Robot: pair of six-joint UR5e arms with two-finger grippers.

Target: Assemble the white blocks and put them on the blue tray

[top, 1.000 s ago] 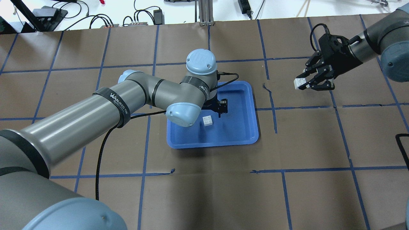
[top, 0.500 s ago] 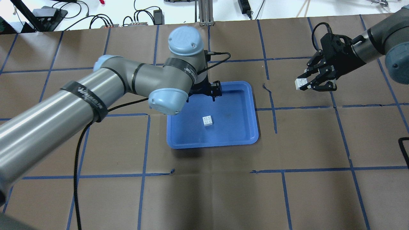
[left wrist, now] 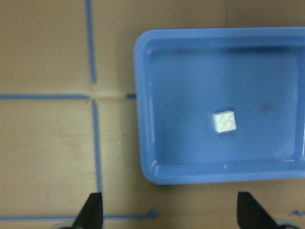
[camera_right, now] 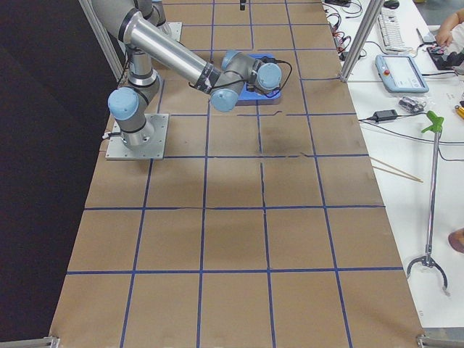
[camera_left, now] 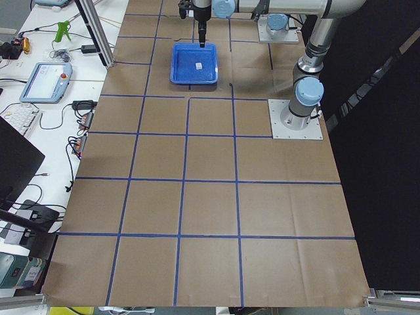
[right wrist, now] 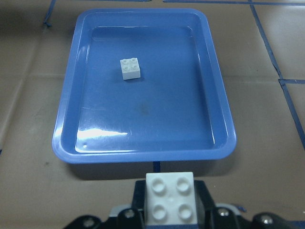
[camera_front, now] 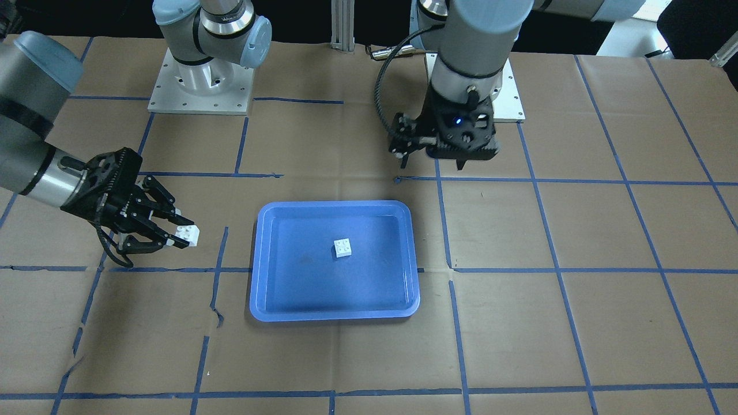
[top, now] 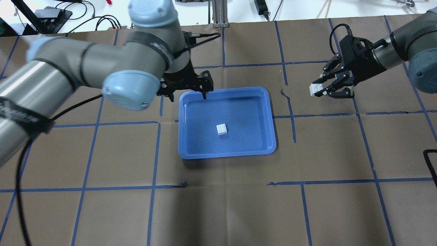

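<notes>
One white block (top: 222,129) lies studs up in the middle of the blue tray (top: 227,155); it also shows in the front view (camera_front: 343,248), the left wrist view (left wrist: 224,121) and the right wrist view (right wrist: 130,68). My left gripper (top: 187,92) is open and empty, raised high over the tray's left side (left wrist: 143,119). My right gripper (top: 319,90) is shut on the second white block (top: 314,89), held above the table to the right of the tray. That block fills the bottom of the right wrist view (right wrist: 170,198).
The table is covered in brown paper with a blue tape grid. A black cable loop (top: 430,160) lies at the right edge. Cables and power supplies (top: 146,20) sit beyond the far edge. The left arm's cable (camera_front: 383,69) hangs by its wrist.
My left arm has risen and swung back to the left, away from the block in the tray. My right gripper has shifted slightly left, still holding its block.
</notes>
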